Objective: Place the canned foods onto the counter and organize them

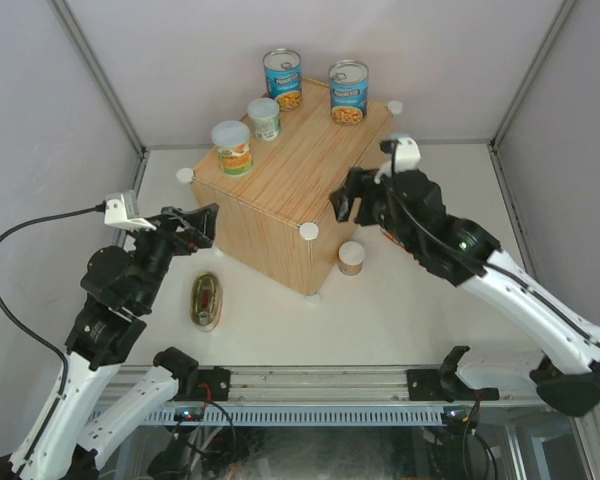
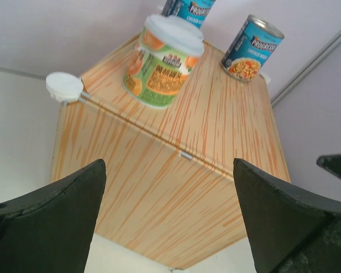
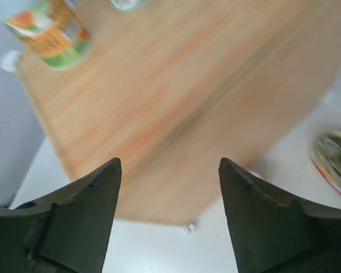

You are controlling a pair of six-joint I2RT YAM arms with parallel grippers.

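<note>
Both pairs of jaws stand spread, and we see nothing held between them. The left gripper faces the left side wall of the large light wood-grain box. In its wrist view the dark fingers frame that wall and the top edge above it. The right gripper hangs just beside the box's near right edge, close to the white round knob at the near top corner. Its wrist view is blurred, yet we make out the wooden top between its jaws.

Four cans stand upright on the box's top. A tall blue-labelled metal can stands at the far corner, and a second tall blue can stands to its right, apart from it. A small pale-lidded can with a green label stands just in front of the first tall one. A small pale-lidded can with an orange-and-green label stands nearer the left edge.

Three more are down on the white table. A third small pale-lidded can stands upright just beside the box's near corner, below the right arm. A flat oval red-yellow tin lies near the left arm, apart from the box, and another tin lies below the right arm.
</note>
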